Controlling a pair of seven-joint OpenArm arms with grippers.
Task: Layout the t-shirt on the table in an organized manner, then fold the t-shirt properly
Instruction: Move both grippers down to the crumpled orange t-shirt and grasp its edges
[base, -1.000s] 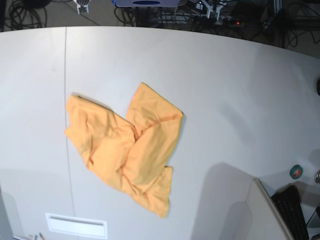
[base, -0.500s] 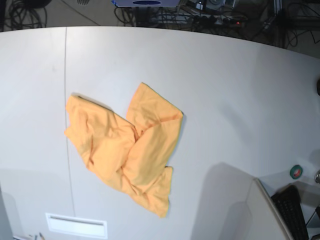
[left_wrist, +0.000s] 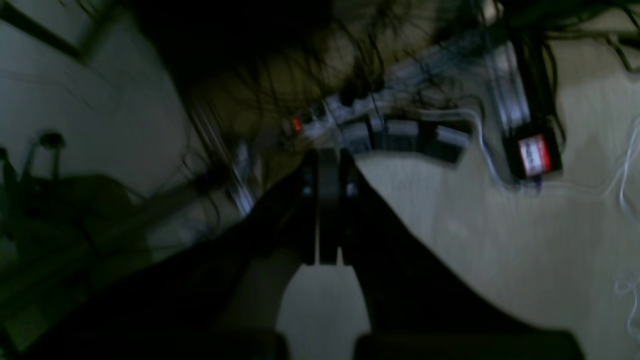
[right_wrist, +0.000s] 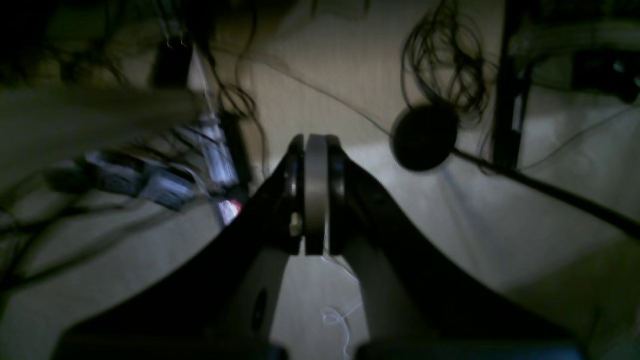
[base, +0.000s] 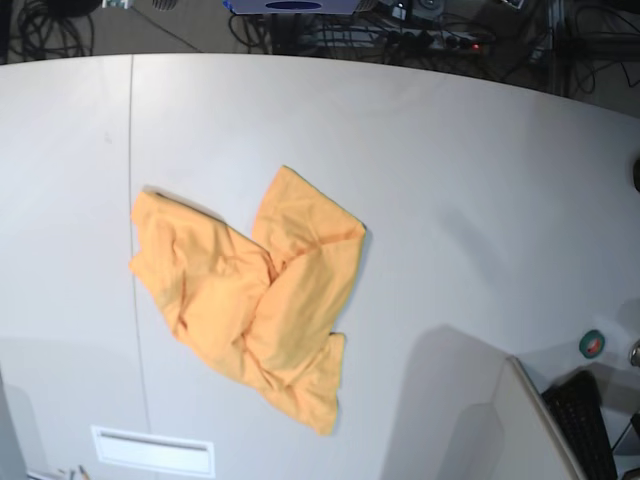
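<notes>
End effectors closed — off-table

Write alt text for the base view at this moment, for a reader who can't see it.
A crumpled orange-yellow t-shirt lies in a bunched heap left of centre on a large white-grey table, overlapping the table's thin dark seam line. Only small bits of both robot claws show at the top edge of this view; cables clutter the floor beyond the far edge.

Cable tangle beyond far edge; green tape roll lower right, nr black keyboard; power strip.
</notes>
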